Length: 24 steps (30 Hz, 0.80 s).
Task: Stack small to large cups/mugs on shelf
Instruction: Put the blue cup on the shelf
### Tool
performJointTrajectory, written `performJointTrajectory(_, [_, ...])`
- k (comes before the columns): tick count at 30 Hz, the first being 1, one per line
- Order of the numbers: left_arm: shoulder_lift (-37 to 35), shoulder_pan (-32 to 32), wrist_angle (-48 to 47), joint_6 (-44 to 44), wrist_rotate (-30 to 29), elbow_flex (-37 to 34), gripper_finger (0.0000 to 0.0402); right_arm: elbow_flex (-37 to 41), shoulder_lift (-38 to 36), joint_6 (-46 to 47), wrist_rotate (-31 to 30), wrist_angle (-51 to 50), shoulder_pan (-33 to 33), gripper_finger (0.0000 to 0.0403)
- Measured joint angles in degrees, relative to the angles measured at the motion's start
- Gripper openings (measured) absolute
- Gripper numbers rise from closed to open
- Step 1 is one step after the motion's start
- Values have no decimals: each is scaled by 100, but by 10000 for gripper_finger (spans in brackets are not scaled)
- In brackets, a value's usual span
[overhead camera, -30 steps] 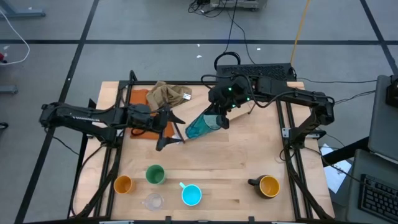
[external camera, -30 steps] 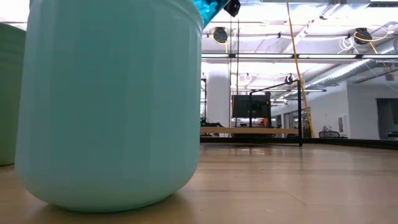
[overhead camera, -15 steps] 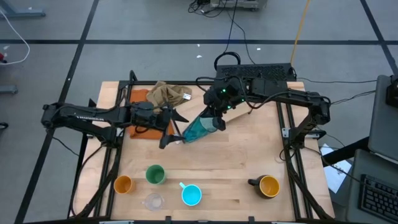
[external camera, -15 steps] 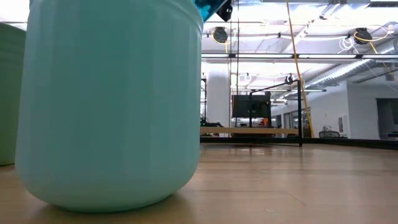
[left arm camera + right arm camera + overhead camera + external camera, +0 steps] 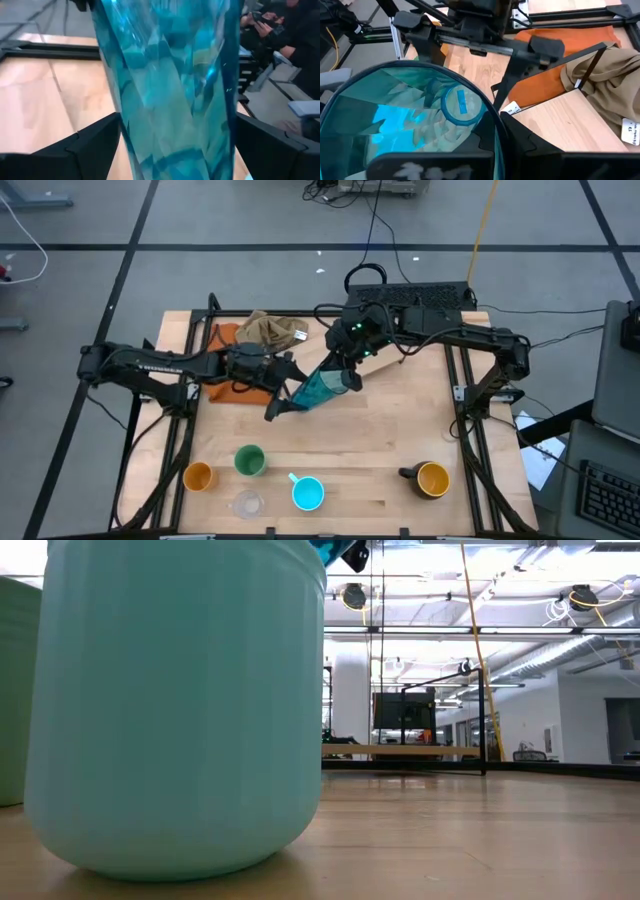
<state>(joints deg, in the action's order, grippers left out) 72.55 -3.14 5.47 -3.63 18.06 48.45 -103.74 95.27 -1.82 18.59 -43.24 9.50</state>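
High view: nearest the camera, five vessels are standing in a loose row along the table (image 5: 380,420) edge, well short of both end effectors: the orange cup (image 5: 198,476), the green cup (image 5: 249,460), the clear glass (image 5: 246,504), the light-blue mug (image 5: 308,493) and, apart to the right, the black mug (image 5: 430,479). None of them is being nested in another, so the stacking is judged as not yet begun.

Farther in, the teal tumbler (image 5: 320,386) is being held tilted above the table by the right end effector (image 5: 350,373), which is being kept clamped on its rim. The left end effector (image 5: 283,396) is being held with its fingers (image 5: 85,145) spread wide on either side of the tumbler's lower end, not closed on it; a handover appears to be in progress.

Beyond the left end effector, an orange cloth (image 5: 232,340) and a tan cloth (image 5: 268,332) are lying at the far edge. A shelf cannot be made out with certainty.
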Motion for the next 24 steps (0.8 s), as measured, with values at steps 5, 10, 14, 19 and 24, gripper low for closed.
performJointTrajectory(5, [280,0,-77,-37,236,211,363,0,54,-62,70,-45,-2,0])
performJointTrajectory(10, [313,0,-310,-34,289,371,363,0,54,-105,66,-20,-2,0])
performJointTrajectory(14, [315,-20,-291,-71,260,373,358,0,52,-126,36,-15,0,0])
performJointTrajectory(19, [315,-22,-325,-101,167,373,328,0,50,-230,-7,7,0,0])
performJointTrajectory(24, [313,-17,-298,-129,141,373,328,0,50,-230,-28,29,-31,0])
